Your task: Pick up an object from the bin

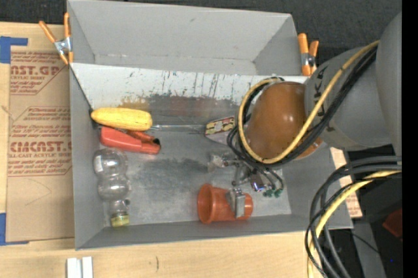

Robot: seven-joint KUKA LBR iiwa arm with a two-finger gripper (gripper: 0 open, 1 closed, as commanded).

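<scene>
Camera view: gripper (243, 200) at the right end of one orange cup (214, 205), open or closed unclear; well left lie one corn cob, one red tool (127, 140), one bottle (112, 182)

Robotics lab: grey metal bin (176, 35), cabled robot arm (366, 107).

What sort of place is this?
Probably a robotics lab's grasping station: a grey metal bin of odd items, a clear bottle among them, and a cabled robot arm reaching in.
</scene>
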